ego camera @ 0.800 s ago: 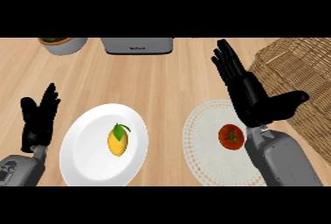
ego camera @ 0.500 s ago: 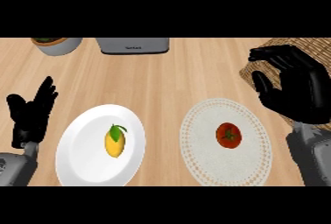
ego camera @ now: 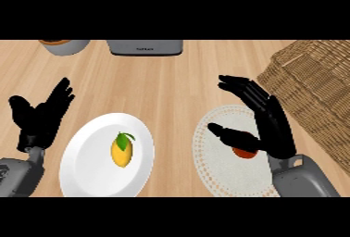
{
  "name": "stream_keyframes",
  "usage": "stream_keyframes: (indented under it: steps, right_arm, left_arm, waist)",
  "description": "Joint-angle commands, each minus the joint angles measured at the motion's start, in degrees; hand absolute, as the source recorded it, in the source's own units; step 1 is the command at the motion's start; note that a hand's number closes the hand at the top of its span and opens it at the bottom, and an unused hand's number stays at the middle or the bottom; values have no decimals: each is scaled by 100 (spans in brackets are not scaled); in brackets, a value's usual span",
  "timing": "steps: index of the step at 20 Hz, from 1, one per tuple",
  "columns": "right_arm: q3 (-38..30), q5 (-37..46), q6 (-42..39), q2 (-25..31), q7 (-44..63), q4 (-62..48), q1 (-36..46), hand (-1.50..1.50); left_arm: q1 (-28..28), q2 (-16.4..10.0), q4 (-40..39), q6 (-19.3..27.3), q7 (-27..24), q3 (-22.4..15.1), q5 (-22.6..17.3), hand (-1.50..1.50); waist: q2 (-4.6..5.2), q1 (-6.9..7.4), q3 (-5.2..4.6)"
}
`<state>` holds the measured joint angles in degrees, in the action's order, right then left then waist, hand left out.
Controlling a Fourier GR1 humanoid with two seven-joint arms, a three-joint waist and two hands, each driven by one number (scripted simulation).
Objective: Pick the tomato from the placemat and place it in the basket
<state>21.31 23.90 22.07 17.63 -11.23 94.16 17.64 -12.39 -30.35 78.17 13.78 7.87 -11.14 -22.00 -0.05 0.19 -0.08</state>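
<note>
1. Placemat (ego camera: 219,172) lies nearest, at 5 o'clock in the view. The right forearm covers its lower right edge.
2. The tomato (ego camera: 245,153) is on the placemat, about at the mat's middle. Only a red sliver shows under the thumb and palm, so its full outline is hidden.
3. The right hand (ego camera: 275,126) hangs over it with fingers stretched out toward 11 o'clock and the thumb across the tomato's top. It holds nothing yet, and I cannot tell whether the thumb touches the fruit.
4. Likely risk: if the fingers close from this slanted pose, the round tomato could squirt sideways or roll off the mat onto the surface (ego camera: 171,90).
5. At 9 o'clock from the mat, a white plate (ego camera: 80,172) carries a yellow fruit (ego camera: 121,152). The left hand (ego camera: 40,119) rests open by the left edge.
6. The basket (ego camera: 318,88) stands at 1 o'clock from the tomato and is cut off by the view's edge. Its opening is hard to make out, so a low carry could catch the woven wall.
7. Farthest, at 12 and 11 o'clock, a grey appliance (ego camera: 145,46) and a bowl (ego camera: 65,46) are cropped.
</note>
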Motion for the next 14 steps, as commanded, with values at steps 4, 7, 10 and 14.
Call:
stream_keyframes:
  steps: [4, 7, 10, 14]
  right_arm:
    - [891, 2260, 332, -1119, 2821, 304, 403, -150]
    - [696, 2547, -799, -819, 4086, 360, 711, -150]
    - [532, 3272, -1481, -462, 5017, 340, 975, -150]
    - [206, 3658, -2752, -52, 6256, 884, 1260, -150]
  left_arm:
    - [74, -63, -281, -425, -188, 272, -155, 0]
    - [44, -191, -84, -375, 85, 301, -195, 0]
    - [231, -151, -225, -317, -166, 278, -63, 0]
    - [295, -14, -192, -203, -168, 259, -52, 0]
  waist:
    - [-35, -57, -12]
    - [-105, -126, -29]
    - [-143, -230, -56]
    - [-157, -330, -39]
